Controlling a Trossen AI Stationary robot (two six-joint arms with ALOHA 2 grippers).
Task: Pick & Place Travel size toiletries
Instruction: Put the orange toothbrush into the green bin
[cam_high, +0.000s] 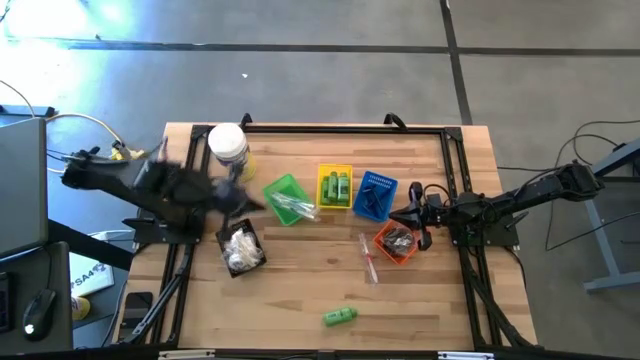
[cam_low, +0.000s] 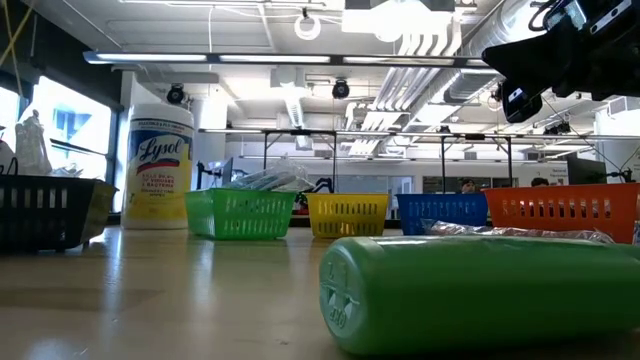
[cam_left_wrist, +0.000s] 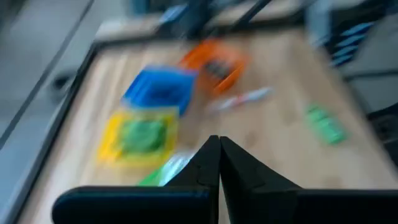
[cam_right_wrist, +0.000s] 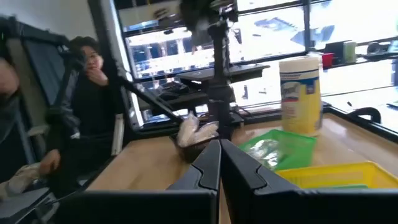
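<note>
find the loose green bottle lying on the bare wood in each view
High view: small green plastic bottle, near the table's front edge.
Low view: close up, lower right.
Left wrist view: blurred green shape at right.
Right wrist view: not in it.
Shared landmark: orange plastic basket.

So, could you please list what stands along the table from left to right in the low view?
Black basket → Lysol jar → green basket → yellow basket → blue basket → orange basket.
</note>
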